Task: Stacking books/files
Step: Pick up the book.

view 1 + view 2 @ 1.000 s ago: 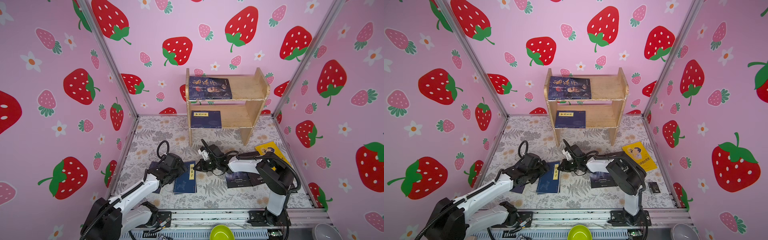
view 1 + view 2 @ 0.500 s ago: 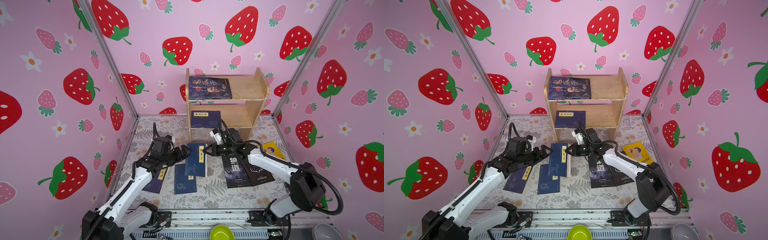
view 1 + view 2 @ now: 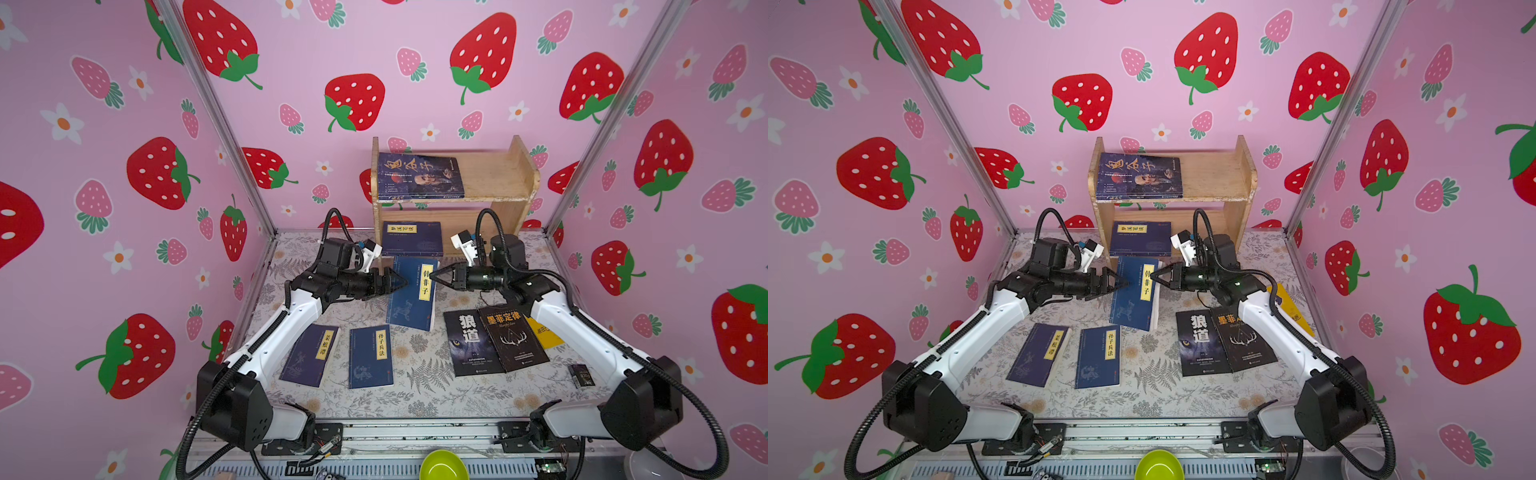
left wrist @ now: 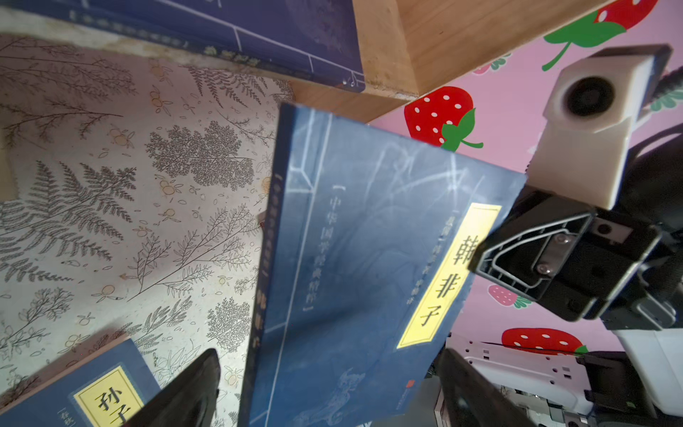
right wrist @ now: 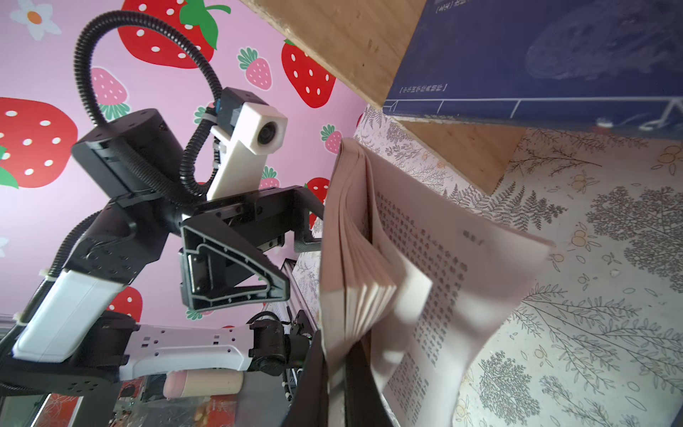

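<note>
A blue book with a yellow label [image 3: 409, 297] [image 3: 1133, 297] hangs tilted above the mat in front of the shelf. My right gripper [image 3: 434, 275] [image 5: 338, 384] is shut on its page edge, and loose pages [image 5: 425, 258] fan open. My left gripper [image 3: 401, 284] [image 4: 325, 399] is open at the spine side, its fingers [image 4: 184, 395] wide on either side of the cover [image 4: 351, 258]. On the mat lie a navy book [image 3: 309, 355], a blue book [image 3: 371, 357], two black books [image 3: 469, 343] [image 3: 513, 336] and a yellow book [image 3: 544, 332] partly under my right arm.
A two-level wooden shelf [image 3: 494, 178] stands at the back, with a blue portrait book [image 3: 419, 176] on top and a navy book [image 3: 412, 238] on the lower board. A small black object [image 3: 582, 376] lies front right. A green bowl [image 3: 442, 465] sits below the front rail.
My right gripper has lifted the blue book off the mat and carried it back toward the shelf. My left arm rose with it, its open gripper now at the spine edge.
</note>
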You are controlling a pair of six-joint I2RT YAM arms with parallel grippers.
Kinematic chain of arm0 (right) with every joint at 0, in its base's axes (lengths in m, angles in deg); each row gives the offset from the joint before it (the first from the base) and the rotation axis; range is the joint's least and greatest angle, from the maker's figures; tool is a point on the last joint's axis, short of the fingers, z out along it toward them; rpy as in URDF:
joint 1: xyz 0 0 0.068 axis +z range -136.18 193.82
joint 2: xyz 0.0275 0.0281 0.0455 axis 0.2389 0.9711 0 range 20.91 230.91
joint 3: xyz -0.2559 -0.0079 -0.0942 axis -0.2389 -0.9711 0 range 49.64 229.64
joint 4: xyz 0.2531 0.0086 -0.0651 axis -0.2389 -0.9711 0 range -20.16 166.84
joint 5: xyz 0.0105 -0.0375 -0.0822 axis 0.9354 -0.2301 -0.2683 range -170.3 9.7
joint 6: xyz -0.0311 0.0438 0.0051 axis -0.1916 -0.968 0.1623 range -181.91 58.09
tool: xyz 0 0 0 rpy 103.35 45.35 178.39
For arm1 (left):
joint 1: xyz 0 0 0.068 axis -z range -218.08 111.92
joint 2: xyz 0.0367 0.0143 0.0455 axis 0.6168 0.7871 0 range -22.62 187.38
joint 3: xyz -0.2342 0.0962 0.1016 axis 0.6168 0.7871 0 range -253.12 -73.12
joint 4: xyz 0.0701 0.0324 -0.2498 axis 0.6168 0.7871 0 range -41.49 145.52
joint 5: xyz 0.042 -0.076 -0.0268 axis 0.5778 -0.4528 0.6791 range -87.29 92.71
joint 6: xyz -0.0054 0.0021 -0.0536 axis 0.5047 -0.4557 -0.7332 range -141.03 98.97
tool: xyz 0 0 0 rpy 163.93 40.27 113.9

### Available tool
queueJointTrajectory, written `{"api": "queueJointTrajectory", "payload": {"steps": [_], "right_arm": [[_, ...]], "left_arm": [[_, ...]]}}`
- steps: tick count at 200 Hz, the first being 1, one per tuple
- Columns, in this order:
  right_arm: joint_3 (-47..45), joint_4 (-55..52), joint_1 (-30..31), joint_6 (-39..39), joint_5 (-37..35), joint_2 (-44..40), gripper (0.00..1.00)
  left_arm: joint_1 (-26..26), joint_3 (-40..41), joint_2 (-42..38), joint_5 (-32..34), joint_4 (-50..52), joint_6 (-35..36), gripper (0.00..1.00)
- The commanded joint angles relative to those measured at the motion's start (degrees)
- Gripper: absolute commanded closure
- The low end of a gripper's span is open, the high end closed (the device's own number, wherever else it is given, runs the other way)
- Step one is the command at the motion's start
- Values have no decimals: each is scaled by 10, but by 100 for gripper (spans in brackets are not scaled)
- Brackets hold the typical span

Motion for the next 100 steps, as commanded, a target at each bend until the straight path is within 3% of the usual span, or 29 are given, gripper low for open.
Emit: {"api": "queueJointTrajectory", "payload": {"steps": [1, 55, 100], "right_arm": [[23, 16, -16, -7, 50, -16, 100], [24, 60, -41, -35, 65, 3, 100], [26, 91, -52, -51, 66, 26, 100]], "left_arm": [[-2, -26, 28, -45, -24, 13, 7], [-1, -76, 53, -102, -63, 3, 19], [-1, -94, 48, -127, -102, -25, 66]]}}
